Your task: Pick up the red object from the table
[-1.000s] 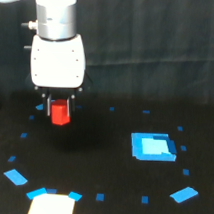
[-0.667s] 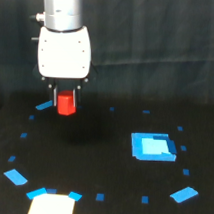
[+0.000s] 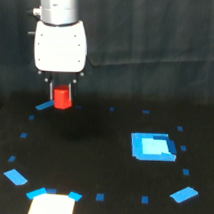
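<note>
The red object (image 3: 62, 97), a small bright red-orange block, hangs between the dark fingers of my gripper (image 3: 61, 93), clear above the black table (image 3: 103, 160). The gripper's white body sits on the exterior view's upper left, with the jaws shut on the block's upper part. A faint shadow lies on the table below and slightly right of the block.
A larger blue square patch (image 3: 152, 146) lies on the exterior view's right. A white patch (image 3: 51, 207) edged with blue tape sits at the bottom left. Small blue tape marks ring the surface, including one (image 3: 44, 106) just left of the block. A dark curtain hangs behind.
The gripper has risen with the red block in it and drifted slightly toward the exterior view's right. The block is higher above the table than a second ago.
</note>
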